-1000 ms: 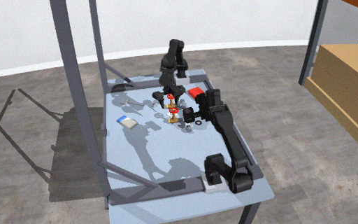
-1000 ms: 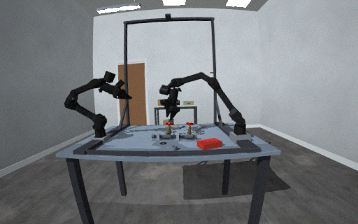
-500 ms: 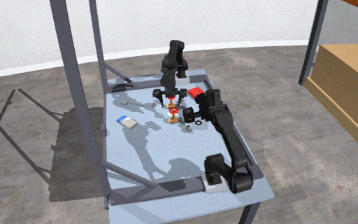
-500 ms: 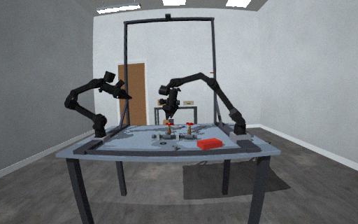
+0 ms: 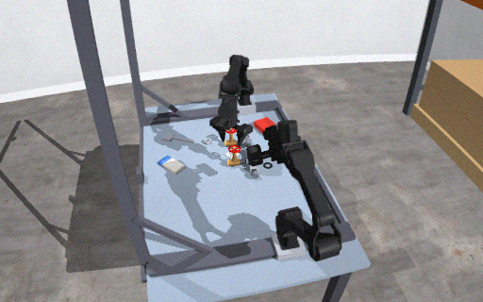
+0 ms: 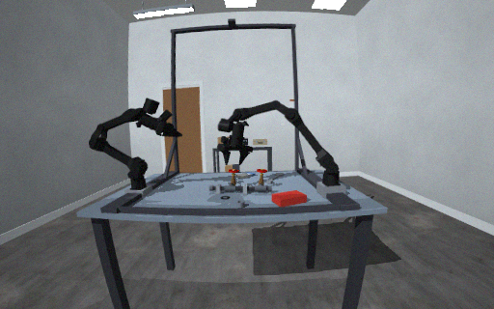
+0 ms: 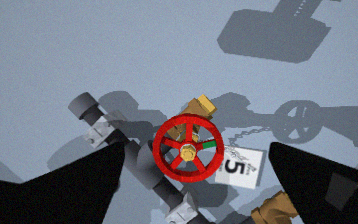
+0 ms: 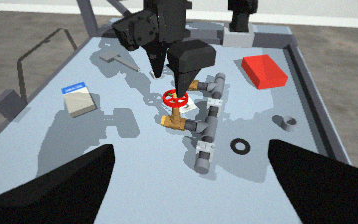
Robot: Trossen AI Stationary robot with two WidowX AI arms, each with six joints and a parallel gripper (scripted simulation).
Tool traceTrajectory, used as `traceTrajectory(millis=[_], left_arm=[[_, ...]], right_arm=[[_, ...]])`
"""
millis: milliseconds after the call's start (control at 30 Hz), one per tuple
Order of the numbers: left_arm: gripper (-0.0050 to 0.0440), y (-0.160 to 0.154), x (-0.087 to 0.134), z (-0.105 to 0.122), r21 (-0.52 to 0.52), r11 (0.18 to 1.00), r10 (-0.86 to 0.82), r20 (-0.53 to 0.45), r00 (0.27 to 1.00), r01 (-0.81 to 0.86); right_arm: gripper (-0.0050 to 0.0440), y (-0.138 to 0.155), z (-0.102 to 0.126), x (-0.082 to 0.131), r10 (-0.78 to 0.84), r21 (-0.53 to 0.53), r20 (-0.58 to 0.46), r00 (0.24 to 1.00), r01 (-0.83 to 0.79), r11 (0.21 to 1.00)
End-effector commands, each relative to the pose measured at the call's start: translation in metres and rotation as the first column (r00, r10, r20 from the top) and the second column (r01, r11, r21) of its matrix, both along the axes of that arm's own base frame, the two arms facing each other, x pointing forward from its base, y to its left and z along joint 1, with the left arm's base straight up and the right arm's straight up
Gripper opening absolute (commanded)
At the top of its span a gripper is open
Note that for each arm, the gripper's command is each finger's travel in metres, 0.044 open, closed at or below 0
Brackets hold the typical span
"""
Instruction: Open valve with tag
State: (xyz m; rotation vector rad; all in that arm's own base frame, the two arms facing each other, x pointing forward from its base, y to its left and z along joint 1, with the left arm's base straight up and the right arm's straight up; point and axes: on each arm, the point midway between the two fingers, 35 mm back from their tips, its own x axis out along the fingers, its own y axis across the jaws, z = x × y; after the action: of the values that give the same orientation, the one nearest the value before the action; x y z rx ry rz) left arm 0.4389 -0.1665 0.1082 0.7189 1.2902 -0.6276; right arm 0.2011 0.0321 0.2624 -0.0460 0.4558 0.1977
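"How far along are we?"

"Hard to say. The tag (image 5: 228, 154) (image 7: 240, 167) (image 8: 187, 106) reads 5, so the job is five full turns. It lies beside the nearer valve (image 5: 234, 160) (image 6: 233, 180) (image 7: 188, 152) (image 8: 176, 118), which I take to be its own; that stands upright on the pipe, below the left gripper (image 5: 232, 141) (image 6: 234, 164) (image 7: 197, 149) (image 8: 168, 86)"

"Has that got hold of the wheel?"

"No, its fingers are spread wide and hold nothing. The right gripper (image 5: 278, 129) (image 6: 180, 134) (image 8: 191, 149) is wide open too, well back and holding nothing"

"Any turns made?"

"Can't tell; one green spoke doesn't give a count. Whatever's missing from five remains, and the other valve (image 5: 231, 139) (image 6: 261, 180) (image 7: 275, 208) (image 8: 194, 85) should end up shut, though its setting doesn't show"
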Motion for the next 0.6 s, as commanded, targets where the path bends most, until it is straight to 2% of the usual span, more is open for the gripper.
traceTrajectory(millis=[0, 67, 267, 400, 567], left_arm=[[0.0414, 0.0031, 0.0053, 0.0113, 0.026, 0.981, -0.195, 0.017, 0.981, 0.195], [0.0414, 0.0031, 0.0053, 0.0113, 0.026, 0.981, -0.195, 0.017, 0.981, 0.195], [0.0414, 0.0054, 0.0051, 0.0104, 0.073, 0.888, -0.454, -0.005, 0.891, 0.453], [0.0414, 0.0067, 0.0049, 0.0097, 0.099, 0.788, -0.609, -0.026, 0.793, 0.608], [0.0414, 0.0083, 0.0045, 0.0087, 0.122, 0.624, -0.772, -0.057, 0.633, 0.772]], right_arm=[[0.0400, -0.0003, 0.0060, 0.0002, -0.001, 0.002, 0.016, 1.000, 0.001, 1.000], [0.0400, -0.0003, 0.0060, 0.0002, -0.001, 0.002, 0.016, 1.000, 0.001, 1.000], [0.0400, -0.0003, 0.0060, 0.0002, -0.001, 0.002, 0.016, 1.000, 0.001, 1.000], [0.0400, -0.0003, 0.0060, 0.0002, -0.001, 0.002, 0.016, 1.000, 0.001, 1.000], [0.0400, -0.0003, 0.0060, 0.0002, -0.001, 0.002, 0.016, 1.000, 0.001, 1.000]])
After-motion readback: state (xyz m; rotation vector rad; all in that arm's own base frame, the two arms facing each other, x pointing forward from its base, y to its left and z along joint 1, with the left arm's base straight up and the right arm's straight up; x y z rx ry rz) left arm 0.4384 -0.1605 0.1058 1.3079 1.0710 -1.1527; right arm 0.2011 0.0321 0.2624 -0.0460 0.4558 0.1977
